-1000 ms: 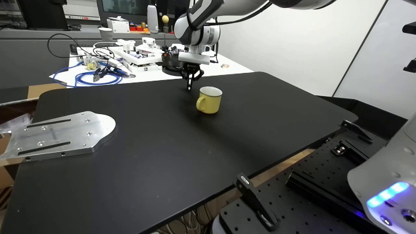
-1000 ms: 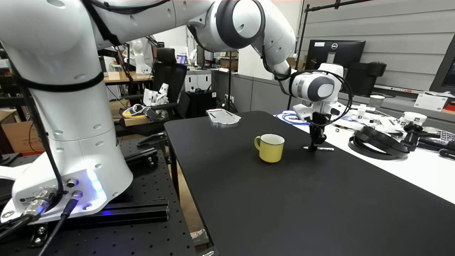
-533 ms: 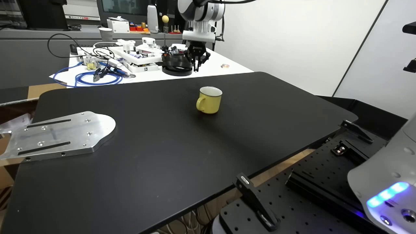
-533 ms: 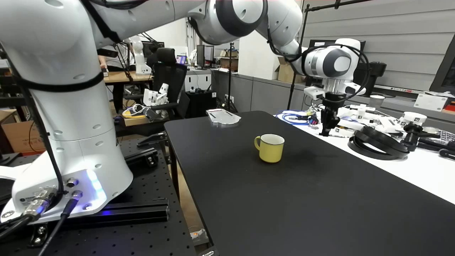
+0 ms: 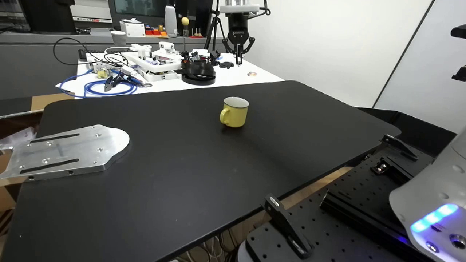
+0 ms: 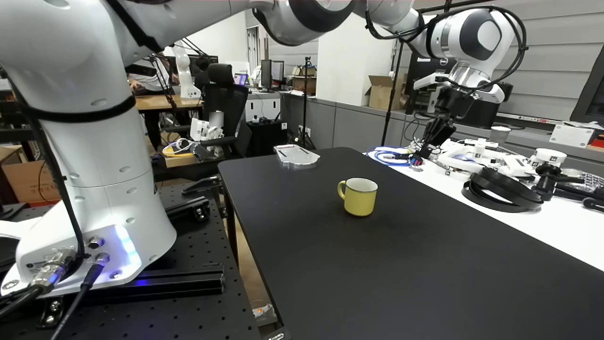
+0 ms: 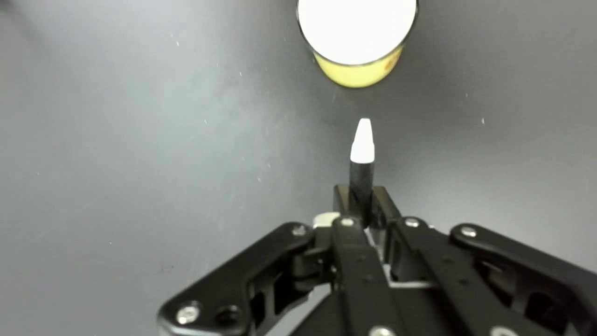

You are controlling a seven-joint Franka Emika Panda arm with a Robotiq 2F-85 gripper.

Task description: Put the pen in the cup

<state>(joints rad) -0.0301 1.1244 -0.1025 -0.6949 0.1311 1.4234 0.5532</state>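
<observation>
I am hovering the gripper (image 7: pixel 361 200) over the black tabletop (image 5: pixel 182 182), jaws clamping a marker pen (image 7: pixel 362 172), whose white end is protruding beyond them. In both exterior views the yellow mug (image 5: pixel 235 114) is standing upright between the robot-side edge and the edge beside the white table (image 6: pixel 566 231).

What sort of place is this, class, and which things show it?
Most likely a robotics lab: a robot arm stands on a perforated black plate, with what looks like a second robot arm in the background and a cluttered white side table.
</observation>
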